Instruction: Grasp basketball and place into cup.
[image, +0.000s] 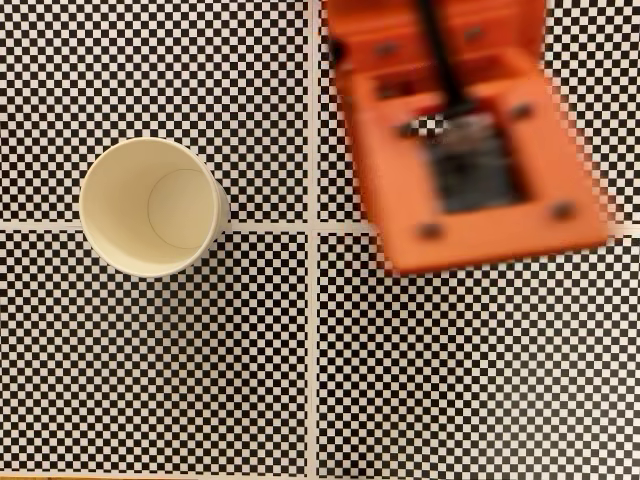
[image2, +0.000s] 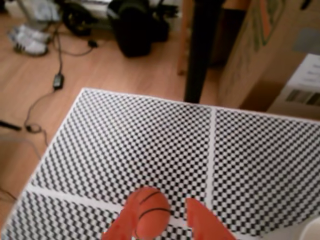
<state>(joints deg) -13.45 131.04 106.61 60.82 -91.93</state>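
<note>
Orange basketball (image2: 150, 216) with black seams sits on the checkered mat below the open gripper (image2: 172, 222) jaws; cream paper cup (image: 150, 207) stands empty.

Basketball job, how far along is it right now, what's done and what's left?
Done: nothing picked up yet; the basketball sits near the open orange fingers in the wrist view, still on the checkered mat. In hand: the arm is blurred in the fixed view, so it looks mid-move, off to the right of the cup. Left: grasp and lift the ball, carry it over the cup, which stands upright and empty, and release it.
</note>
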